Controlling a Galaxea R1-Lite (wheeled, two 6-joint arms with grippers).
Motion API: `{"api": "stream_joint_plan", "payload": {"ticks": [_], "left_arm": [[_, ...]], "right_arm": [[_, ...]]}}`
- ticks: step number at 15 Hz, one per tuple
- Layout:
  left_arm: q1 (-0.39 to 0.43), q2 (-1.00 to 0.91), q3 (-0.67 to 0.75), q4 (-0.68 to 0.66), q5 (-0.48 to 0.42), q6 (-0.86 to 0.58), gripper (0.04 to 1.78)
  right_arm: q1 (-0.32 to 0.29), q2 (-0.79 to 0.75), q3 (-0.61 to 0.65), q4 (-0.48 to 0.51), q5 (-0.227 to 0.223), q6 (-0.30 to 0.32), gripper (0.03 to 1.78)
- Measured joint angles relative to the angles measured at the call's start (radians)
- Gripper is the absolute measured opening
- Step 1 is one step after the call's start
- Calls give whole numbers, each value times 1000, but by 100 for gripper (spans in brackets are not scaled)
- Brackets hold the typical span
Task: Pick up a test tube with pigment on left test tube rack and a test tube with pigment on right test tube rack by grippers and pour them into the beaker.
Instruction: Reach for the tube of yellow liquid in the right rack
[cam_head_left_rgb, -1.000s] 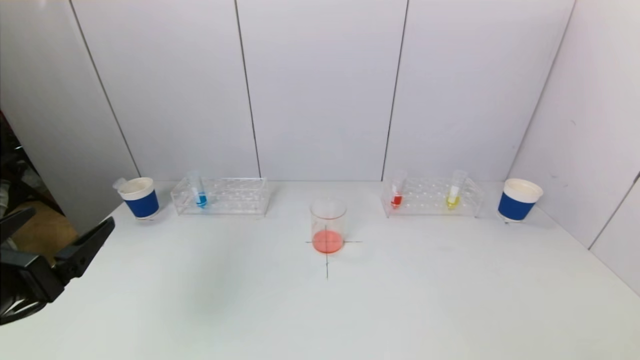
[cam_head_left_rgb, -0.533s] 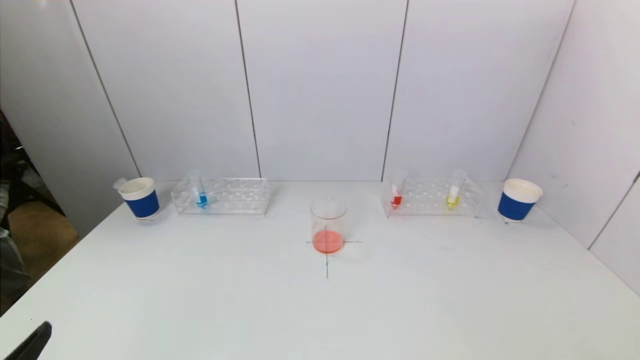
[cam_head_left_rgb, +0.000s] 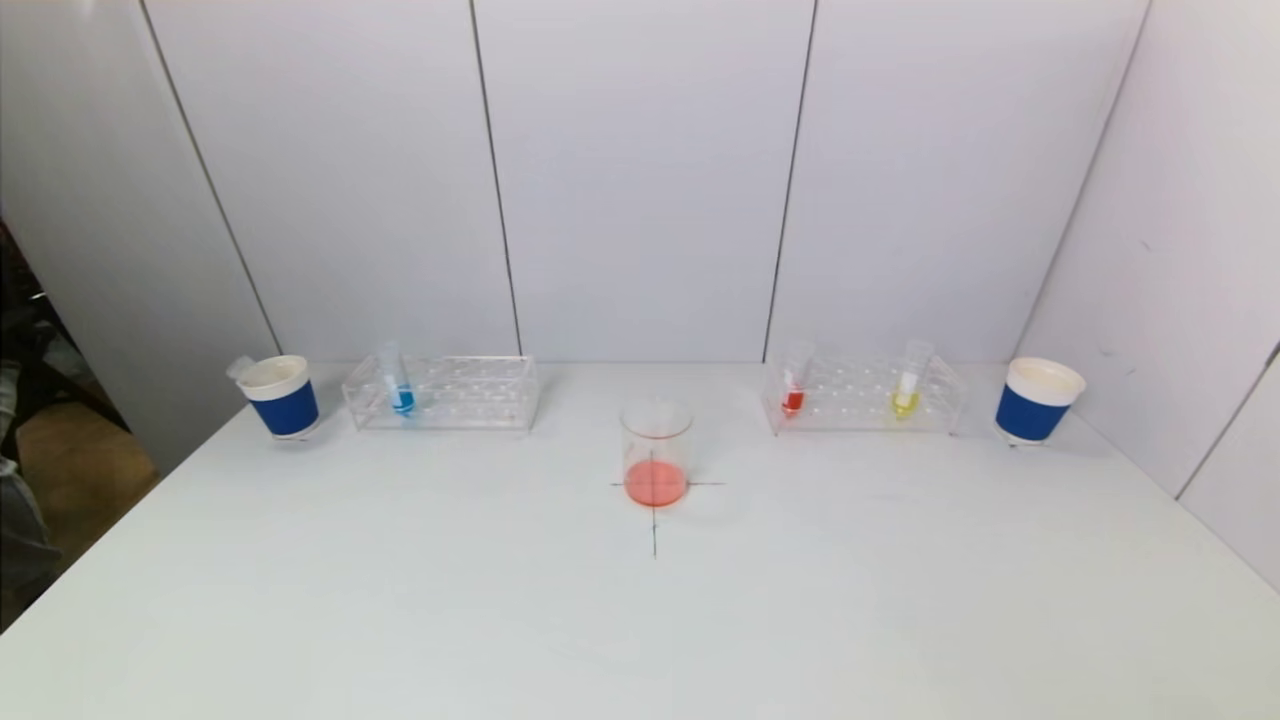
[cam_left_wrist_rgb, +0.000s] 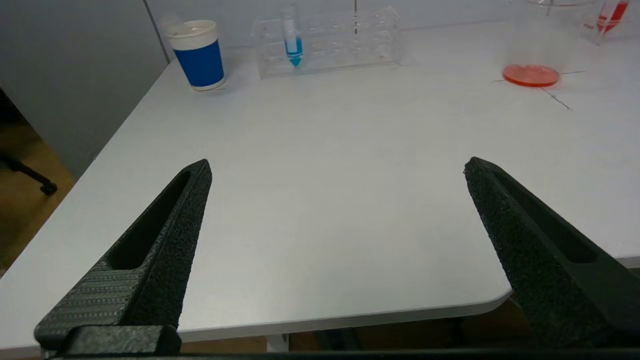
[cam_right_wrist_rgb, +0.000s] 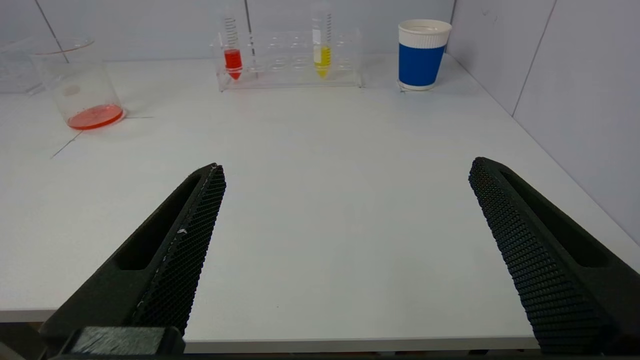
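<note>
Left pincer (cam_left_wrist_rgb: 337, 167) spread, withdrawn from head view; right pincer (cam_right_wrist_rgb: 347, 167) spread, parked.

A clear beaker (cam_head_left_rgb: 656, 452) stands upright at the middle of the table on a drawn cross, a shallow layer of orange-red liquid in its bottom. The left rack (cam_head_left_rgb: 443, 392) holds 1 upright tube with blue pigment (cam_head_left_rgb: 397, 381) near its left end. The right rack (cam_head_left_rgb: 865, 394) holds 2 upright tubes: red (cam_head_left_rgb: 794, 380) at the left end, yellow (cam_head_left_rgb: 909, 380) further right

Each end effector, left (cam_left_wrist_rgb: 335, 167) and right (cam_right_wrist_rgb: 345, 167), has two matte black, tapered, slotted, textured fingers.
</note>
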Motion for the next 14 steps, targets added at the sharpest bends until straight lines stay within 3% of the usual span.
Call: {"api": "stream_joint_plan", "payload": {"ticks": [2, 6, 14], "left_arm": [[0, -9, 37, -75, 30, 1, 176], [1, -12, 48, -11, 50, -17, 176], [0, -11, 50, -20, 61, -65, 176]], "right_arm": [[0, 0, 0, 0, 0, 0, 177], [0, 0, 0, 0, 0, 0, 177], [0, 0, 0, 0, 0, 0, 177]]}}
